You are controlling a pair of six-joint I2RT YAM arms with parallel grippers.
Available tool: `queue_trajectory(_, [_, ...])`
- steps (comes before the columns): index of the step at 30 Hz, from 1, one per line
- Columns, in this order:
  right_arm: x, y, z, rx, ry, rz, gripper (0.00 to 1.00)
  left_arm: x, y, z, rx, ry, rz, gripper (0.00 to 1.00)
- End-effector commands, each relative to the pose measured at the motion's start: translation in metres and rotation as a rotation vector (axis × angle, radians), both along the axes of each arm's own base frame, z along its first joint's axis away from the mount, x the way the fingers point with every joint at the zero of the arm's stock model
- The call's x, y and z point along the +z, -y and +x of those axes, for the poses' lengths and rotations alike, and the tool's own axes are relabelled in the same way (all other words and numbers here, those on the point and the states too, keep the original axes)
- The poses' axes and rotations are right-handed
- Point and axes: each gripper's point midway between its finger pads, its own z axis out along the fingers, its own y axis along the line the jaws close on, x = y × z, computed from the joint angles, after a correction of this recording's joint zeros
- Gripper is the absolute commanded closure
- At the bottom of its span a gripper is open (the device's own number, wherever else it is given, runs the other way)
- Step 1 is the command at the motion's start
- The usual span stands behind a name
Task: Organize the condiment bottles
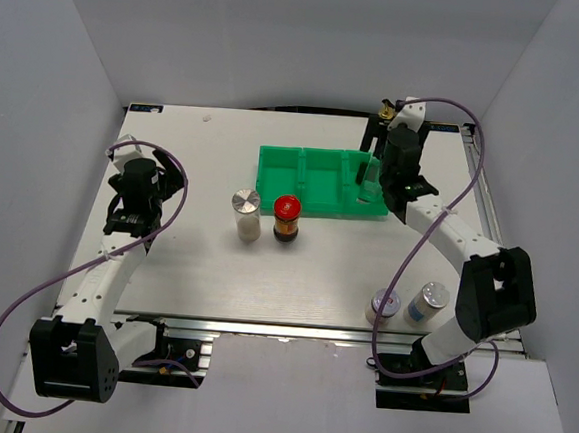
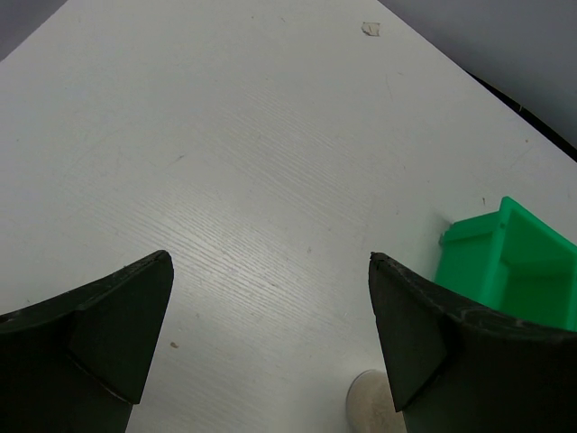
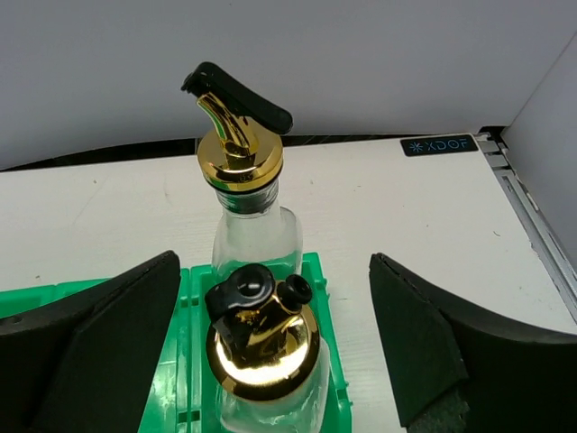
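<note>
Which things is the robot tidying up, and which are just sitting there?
For the job:
near gold-spout bottle
far gold-spout bottle
red-lidded jar
silver-lidded shaker
two more shakers

Just sitting there:
green tray
tiny white scrap

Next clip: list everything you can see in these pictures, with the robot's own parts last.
glass bottles: 2, clear with gold spouts, tray's right end compartment, one behind the other
shakers: 3, silver-lidded, one mid-table, two at the near right
red-lidded jar: 1, dark, right of the mid-table shaker
tray: 1, green, three compartments, far centre
table: 1, white
cables: 2, purple, one per arm
left pincer: 1, black, open over bare table
right pincer: 1, black, open, either side of the nearer bottle
</note>
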Motion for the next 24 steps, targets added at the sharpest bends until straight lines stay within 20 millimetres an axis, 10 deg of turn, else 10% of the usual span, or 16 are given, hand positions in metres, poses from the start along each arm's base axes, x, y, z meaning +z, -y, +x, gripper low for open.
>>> queue_trajectory(1, [0.048, 0.007, -0.011, -0.005, 0.048, 0.042, 0.11, 0.021, 0.001, 0.003, -0.003, 0.037, -0.01, 0.02])
queue_trajectory(8, [0.053, 0.024, -0.042, -0.047, -0.063, 0.023, 0.11, 0.049, 0.015, 0.014, -0.064, 0.078, -0.05, 0.02])
queue_trajectory(16, [0.038, 0.041, -0.108, -0.015, -0.151, 0.084, 0.11, 0.083, 0.078, 0.025, -0.202, 0.082, 0.015, 0.02])
queue_trajectory(24, [-0.006, 0.035, -0.168, 0.094, -0.255, 0.195, 0.11, 0.048, 0.165, 0.009, -0.428, -0.034, 0.013, 0.02])
